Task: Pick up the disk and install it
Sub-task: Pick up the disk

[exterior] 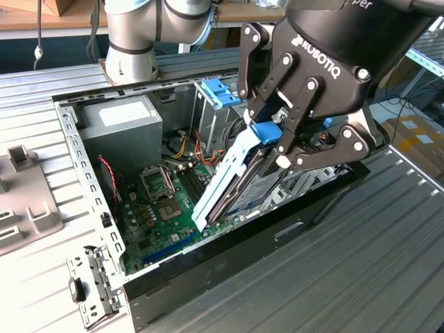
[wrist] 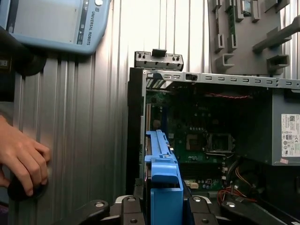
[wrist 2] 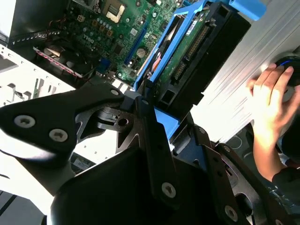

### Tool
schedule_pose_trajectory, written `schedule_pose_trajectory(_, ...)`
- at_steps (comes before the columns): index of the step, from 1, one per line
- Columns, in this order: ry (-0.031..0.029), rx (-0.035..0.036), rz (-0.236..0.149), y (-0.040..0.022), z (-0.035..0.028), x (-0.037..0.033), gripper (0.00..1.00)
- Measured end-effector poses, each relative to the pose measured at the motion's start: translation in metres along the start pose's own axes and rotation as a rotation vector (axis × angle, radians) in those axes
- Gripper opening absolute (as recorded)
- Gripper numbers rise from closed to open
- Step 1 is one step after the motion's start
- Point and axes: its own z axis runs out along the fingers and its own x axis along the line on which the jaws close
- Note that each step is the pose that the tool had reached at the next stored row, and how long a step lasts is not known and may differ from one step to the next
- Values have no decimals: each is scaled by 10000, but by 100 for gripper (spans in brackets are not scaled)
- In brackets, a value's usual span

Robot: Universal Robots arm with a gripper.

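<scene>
The disk (exterior: 232,184) is a dark drive in a light-blue carrier with a brighter blue end tab. It hangs tilted over the open computer case (exterior: 208,267), its low end down near the motherboard (exterior: 163,208). My gripper (exterior: 275,144) is shut on the disk's upper, tab end. In the second wrist view the disk (wrist 2: 187,51) reaches out from the gripper (wrist 2: 152,105) toward the case interior. The first wrist view has the disk's blue carrier edge (wrist: 161,164) standing out from the gripper (wrist: 164,208), in front of the case opening.
Inside the case stand a metal drive cage with a blue latch (exterior: 220,92) and a grey power supply (exterior: 121,119). A person's hand (wrist: 21,157) rests on the ribbed table beside the case. A grey fixture (exterior: 28,201) and a metal bracket (exterior: 90,284) lie at the exterior view's left.
</scene>
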Motion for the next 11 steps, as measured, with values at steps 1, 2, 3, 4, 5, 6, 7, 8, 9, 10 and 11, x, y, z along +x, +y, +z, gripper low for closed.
schedule_pose_trajectory(1,0,0,0,-17,-1,1,37)
schedule_pose_trajectory(2,1,-1,0,-35,-2,1,37)
schedule_pose_trajectory(3,1,-1,0,-50,-3,1,37)
schedule_pose_trajectory(4,0,0,0,-69,-4,2,37)
schedule_pose_trajectory(5,1,-1,0,-85,-5,2,37)
schedule_pose_trajectory(6,1,0,0,-100,-6,2,37)
schedule_pose_trajectory(7,1,-1,-1,-116,-7,2,37)
schedule_pose_trajectory(8,1,-1,-1,-131,-8,2,37)
schedule_pose_trajectory(9,0,0,-1,-146,-8,3,37)
schedule_pose_trajectory(10,2,-1,0,-165,-10,3,37)
schedule_pose_trajectory(11,1,-1,0,-177,-11,3,37)
